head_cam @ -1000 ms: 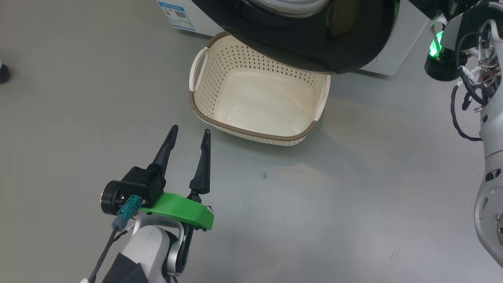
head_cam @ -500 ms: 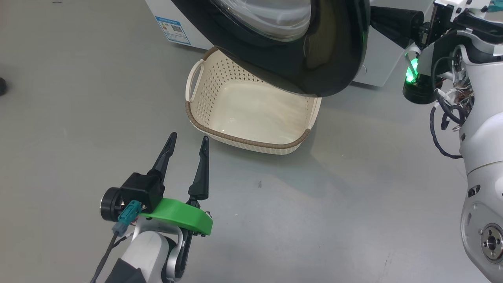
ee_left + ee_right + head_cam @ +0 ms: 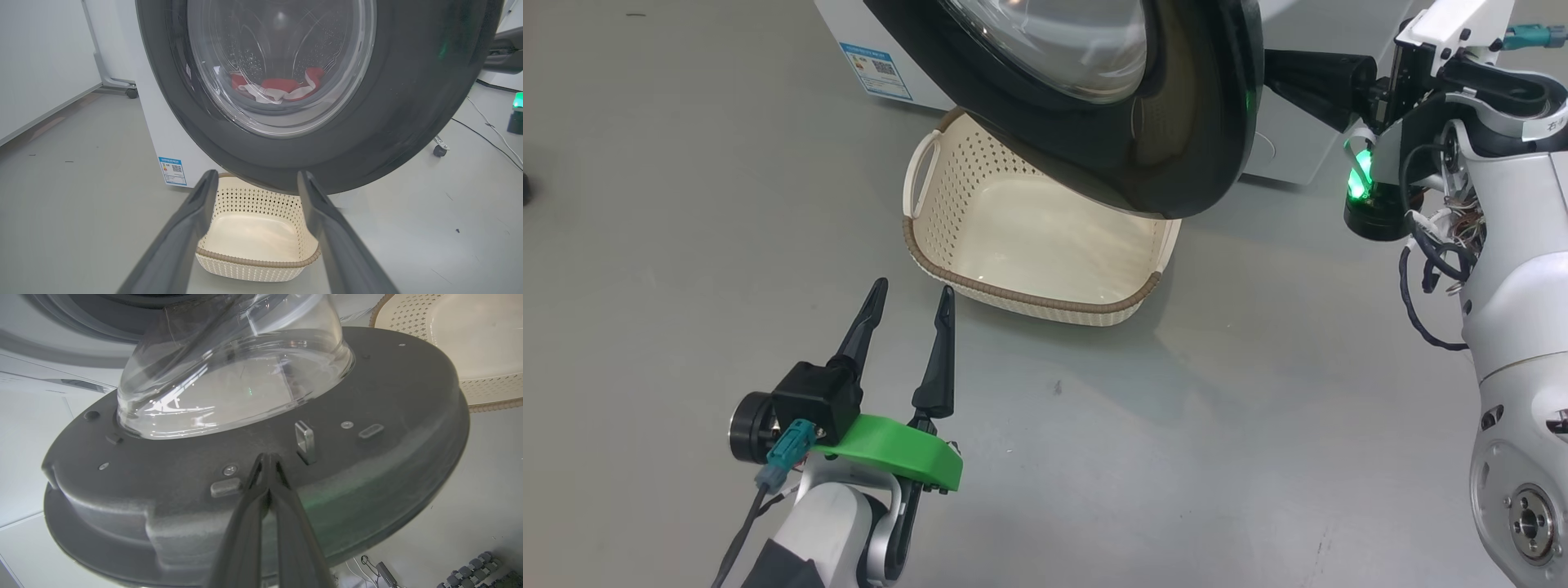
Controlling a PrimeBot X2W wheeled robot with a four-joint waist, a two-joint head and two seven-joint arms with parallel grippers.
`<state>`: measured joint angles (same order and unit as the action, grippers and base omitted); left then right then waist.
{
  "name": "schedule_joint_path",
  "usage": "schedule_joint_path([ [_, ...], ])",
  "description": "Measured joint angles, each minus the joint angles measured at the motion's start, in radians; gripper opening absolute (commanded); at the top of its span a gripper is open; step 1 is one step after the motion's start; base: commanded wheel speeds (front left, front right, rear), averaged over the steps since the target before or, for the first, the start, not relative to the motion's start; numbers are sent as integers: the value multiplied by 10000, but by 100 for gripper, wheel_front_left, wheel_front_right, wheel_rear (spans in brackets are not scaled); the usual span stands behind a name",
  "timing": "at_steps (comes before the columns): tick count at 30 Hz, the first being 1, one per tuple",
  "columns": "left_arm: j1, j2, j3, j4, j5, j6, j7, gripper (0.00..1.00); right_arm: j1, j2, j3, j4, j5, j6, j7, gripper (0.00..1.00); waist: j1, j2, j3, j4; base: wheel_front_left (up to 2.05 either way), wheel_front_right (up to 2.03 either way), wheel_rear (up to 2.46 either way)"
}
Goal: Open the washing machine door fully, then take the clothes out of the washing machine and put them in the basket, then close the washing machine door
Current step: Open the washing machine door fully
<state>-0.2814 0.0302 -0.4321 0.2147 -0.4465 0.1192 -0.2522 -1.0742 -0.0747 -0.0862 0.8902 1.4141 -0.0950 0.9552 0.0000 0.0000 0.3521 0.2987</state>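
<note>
Right hand (image 3: 267,459), closed on nothing, sets its tips against the inner face of the washing machine door (image 3: 1176,139), beside the latch hook (image 3: 305,439). Left hand (image 3: 912,287) hangs open, facing the door's outer face. Behind the door stands the washing machine (image 3: 1290,159); under its lower edge, the basket (image 3: 1029,298); beyond its window (image 3: 286,41), the clothes (image 3: 282,85). The door looks rigid and weighty: push near the latch side. Clothes look soft and light: pinch a fold.
</note>
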Motion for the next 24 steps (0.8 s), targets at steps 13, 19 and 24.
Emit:
schedule_joint_path([
  [13, 50, 6, 190, 42, 73, 0, 0, 100, 484, -44, 616, -897, -1172, 1434, -1565, 0, 0, 0, -311, -154, 0, 0, 0],
  [19, 133, 10, 466, 88, 82, 0, 0, 100, 1075, -581, 1407, -1476, -2621, 2192, -2786, 0, 0, 0, -649, -318, 0, 0, 0],
  [24, 267, 17, 675, 150, 176, 0, 0, 100, 1567, -1016, 2224, -2219, -3962, 2261, -3985, 0, 0, 0, -940, -546, 0, 0, 0],
])
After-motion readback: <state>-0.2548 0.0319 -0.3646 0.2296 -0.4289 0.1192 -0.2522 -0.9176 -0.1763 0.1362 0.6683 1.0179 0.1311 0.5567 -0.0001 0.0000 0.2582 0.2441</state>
